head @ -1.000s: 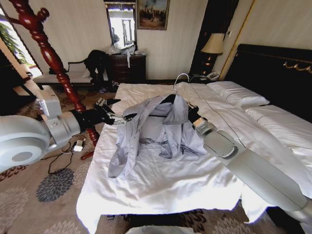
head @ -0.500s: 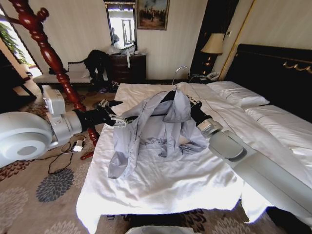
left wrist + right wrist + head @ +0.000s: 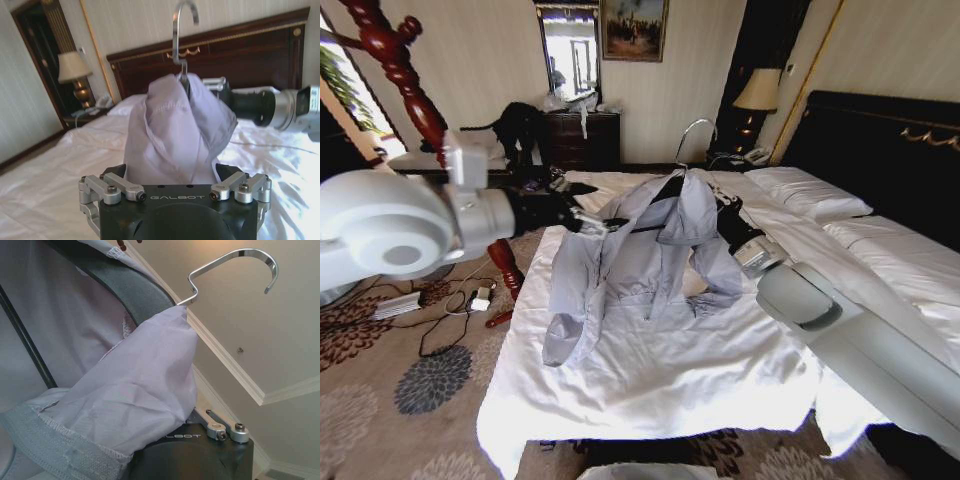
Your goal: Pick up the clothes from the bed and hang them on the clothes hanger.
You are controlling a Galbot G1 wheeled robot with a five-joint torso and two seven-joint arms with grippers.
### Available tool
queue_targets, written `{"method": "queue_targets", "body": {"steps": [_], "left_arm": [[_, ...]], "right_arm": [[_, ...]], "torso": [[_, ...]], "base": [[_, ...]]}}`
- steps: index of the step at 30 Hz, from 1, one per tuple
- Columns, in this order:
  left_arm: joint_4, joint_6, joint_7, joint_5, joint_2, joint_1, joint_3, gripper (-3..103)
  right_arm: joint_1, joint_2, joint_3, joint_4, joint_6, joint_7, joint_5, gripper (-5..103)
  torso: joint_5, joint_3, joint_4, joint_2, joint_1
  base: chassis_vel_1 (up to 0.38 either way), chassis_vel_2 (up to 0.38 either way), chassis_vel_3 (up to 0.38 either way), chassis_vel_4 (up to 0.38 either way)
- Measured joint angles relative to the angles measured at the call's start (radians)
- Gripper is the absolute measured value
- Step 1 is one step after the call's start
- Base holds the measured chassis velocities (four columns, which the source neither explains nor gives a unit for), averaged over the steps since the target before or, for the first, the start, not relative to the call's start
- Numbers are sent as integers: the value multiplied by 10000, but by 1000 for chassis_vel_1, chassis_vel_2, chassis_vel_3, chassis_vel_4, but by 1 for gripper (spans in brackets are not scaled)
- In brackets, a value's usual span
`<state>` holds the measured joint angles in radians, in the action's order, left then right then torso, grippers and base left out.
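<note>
The light grey-blue long-sleeved shirt (image 3: 640,250) hangs on the slim black hanger with silver hook (image 3: 688,135), its lower part trailing on the wide white-sheeted bed (image 3: 650,370). The left gripper (image 3: 588,222) is at its left edge, the right gripper (image 3: 728,208) at its right.

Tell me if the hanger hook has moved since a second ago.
Yes. The clothes hanger hook has risen: in the head view it now stands mostly against the pale wall, left of the dark doorway, well above the bed.

your head view looks down the wide white-sheeted bed (image 3: 650,370); both wrist views sit close against the grey-blue thin shirt (image 3: 175,135).
</note>
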<state>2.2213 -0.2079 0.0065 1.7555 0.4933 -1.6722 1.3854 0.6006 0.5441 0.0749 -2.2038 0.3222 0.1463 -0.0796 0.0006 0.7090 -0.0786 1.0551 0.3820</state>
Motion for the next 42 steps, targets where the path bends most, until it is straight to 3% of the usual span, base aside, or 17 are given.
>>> {"method": "queue_targets", "body": {"steps": [5,12,20,21,23,24,26,30,32,34,42], "left_arm": [[-1,-14,-83,-91,114,-531,93,100],[-291,22,-520,-152,722,-2257,1464,99],[-415,147,-660,-405,814,-2924,1757,68],[-415,147,-660,-405,814,-2924,1757,68],[-397,156,-686,-398,696,-2928,1735,57],[-371,155,-693,-395,634,-2911,1716,57],[-307,156,-699,-364,505,-2831,1631,52],[7,148,-717,-265,8,-2481,1181,30],[103,168,-720,-296,-125,-2345,972,30],[306,294,-692,-446,-392,-2035,498,22],[702,360,-478,-637,-1237,-369,-1133,22]], "right_arm": [[279,-234,268,-150,-99,36,8,23],[172,-151,207,-233,-171,6,213,24],[451,-285,265,-326,-323,-29,416,25],[451,-285,265,-326,-323,-29,416,25],[455,-279,264,-325,-350,-28,432,25],[455,-260,254,-312,-373,-28,449,25],[455,-221,228,-277,-395,-27,467,25],[460,-71,130,-174,-479,-26,559,25],[462,-43,109,-158,-492,-27,586,25],[468,19,74,-164,-543,-57,679,25],[366,39,-6,-298,-529,-90,569,25]], "torso": [[-12,-2,12,1,-3],[-3,0,3,0,-1],[-6,-1,5,1,-2],[-6,-1,5,1,-2],[-8,-1,7,0,-2],[-9,-1,7,1,-2],[-9,-1,7,1,-2],[-7,-2,7,1,-2],[-8,-1,8,1,-2],[-9,-2,8,1,-2],[-7,-2,12,1,-3]], "base": [[0,0,0,0],[0,0,0,0],[0,0,0,0],[0,0,0,0],[0,0,0,0],[0,0,0,0],[0,0,0,0],[0,0,0,0],[0,0,0,0],[0,0,0,0],[0,0,0,0]]}}
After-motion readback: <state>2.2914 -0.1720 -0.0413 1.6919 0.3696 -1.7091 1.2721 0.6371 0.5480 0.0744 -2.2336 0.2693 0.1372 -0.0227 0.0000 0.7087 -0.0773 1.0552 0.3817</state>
